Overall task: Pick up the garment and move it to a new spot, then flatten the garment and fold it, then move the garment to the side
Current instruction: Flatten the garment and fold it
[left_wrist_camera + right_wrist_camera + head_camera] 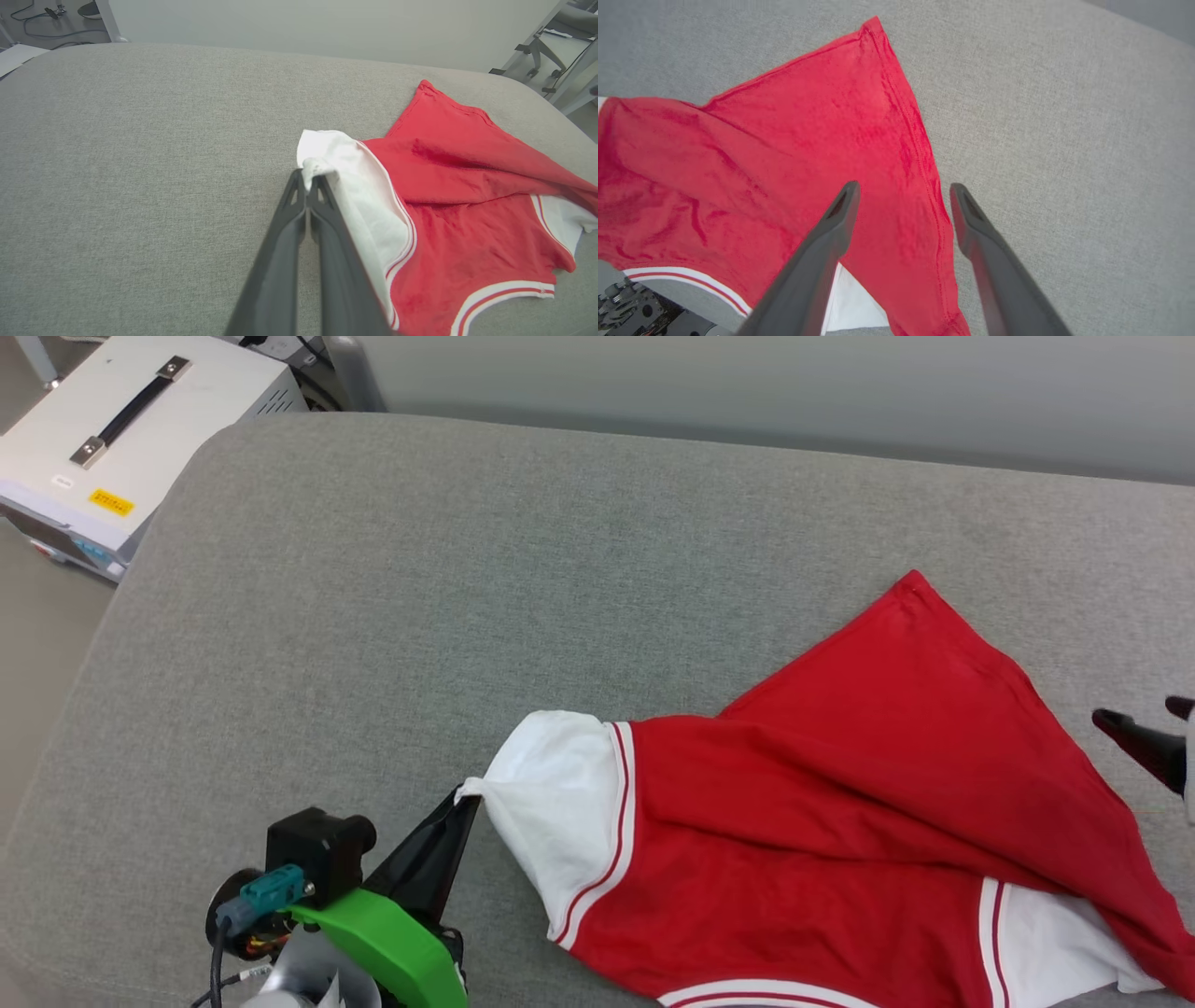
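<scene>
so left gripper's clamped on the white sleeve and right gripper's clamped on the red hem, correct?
Not quite. The left gripper is shut on the white sleeve of the garment, but the right gripper is open: the right wrist view shows its fingers spread apart over the red hem, gripping nothing.

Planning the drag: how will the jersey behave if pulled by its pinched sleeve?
Likely floppy: the jersey lies in soft folds, so it should drape and trail. Probably light: a small pinch by the left gripper draws the white sleeve to a point. It may bunch when dragged over the woven grey table covering.
</scene>
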You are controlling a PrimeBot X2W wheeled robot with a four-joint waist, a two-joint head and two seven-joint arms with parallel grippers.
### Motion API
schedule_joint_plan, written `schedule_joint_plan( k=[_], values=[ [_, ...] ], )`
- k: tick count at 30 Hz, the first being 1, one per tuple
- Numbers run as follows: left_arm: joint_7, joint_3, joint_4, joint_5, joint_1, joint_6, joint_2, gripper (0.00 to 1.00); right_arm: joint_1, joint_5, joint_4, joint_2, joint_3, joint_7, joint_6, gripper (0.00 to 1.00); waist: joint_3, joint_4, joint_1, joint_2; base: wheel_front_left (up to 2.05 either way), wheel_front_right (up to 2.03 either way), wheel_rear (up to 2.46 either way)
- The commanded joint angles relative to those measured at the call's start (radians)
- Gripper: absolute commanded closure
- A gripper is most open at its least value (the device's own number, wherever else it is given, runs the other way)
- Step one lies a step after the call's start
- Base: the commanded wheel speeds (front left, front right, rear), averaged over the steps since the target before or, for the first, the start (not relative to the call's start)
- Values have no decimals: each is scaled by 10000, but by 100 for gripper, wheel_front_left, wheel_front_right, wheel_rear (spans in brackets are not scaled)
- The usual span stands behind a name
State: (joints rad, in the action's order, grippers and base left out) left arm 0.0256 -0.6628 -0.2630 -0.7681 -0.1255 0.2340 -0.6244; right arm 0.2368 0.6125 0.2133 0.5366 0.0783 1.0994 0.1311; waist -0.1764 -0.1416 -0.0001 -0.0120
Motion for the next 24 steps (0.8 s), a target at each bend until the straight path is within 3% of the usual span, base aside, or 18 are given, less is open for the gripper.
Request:
schedule_joint_plan(
  k=[1, 5, 6, 10, 24],
  values=[
    [0, 8, -87, 174, -241, -35, 17, 100, 382, 54, 56, 24, -228, 130, -4, 0, -370, -366, 1, 120, 0, 0, 0],
    [-40, -72, -368, 356, -572, -107, 85, 100, 1505, -137, -151, 5, -933, 315, -4, 0, -907, -839, 1, 120, 0, 0, 0],
    [-79, -156, -510, 462, -802, -105, 239, 100, 2252, -305, -672, 98, -1356, 389, -4, 0, -1329, -1237, 1, 120, 0, 0, 0],
    [-103, -300, -640, 530, -908, -86, 432, 100, 3072, -519, -1535, 196, -1785, 351, -4, 0, -1706, -1690, 1, 120, 0, 0, 0],
    [67, -680, -499, 571, -1290, -390, 1015, 100, 4256, -1417, -3941, 596, -2023, 295, -4, 0, -2636, -2637, 1, 120, 0, 0, 0]
  ],
)
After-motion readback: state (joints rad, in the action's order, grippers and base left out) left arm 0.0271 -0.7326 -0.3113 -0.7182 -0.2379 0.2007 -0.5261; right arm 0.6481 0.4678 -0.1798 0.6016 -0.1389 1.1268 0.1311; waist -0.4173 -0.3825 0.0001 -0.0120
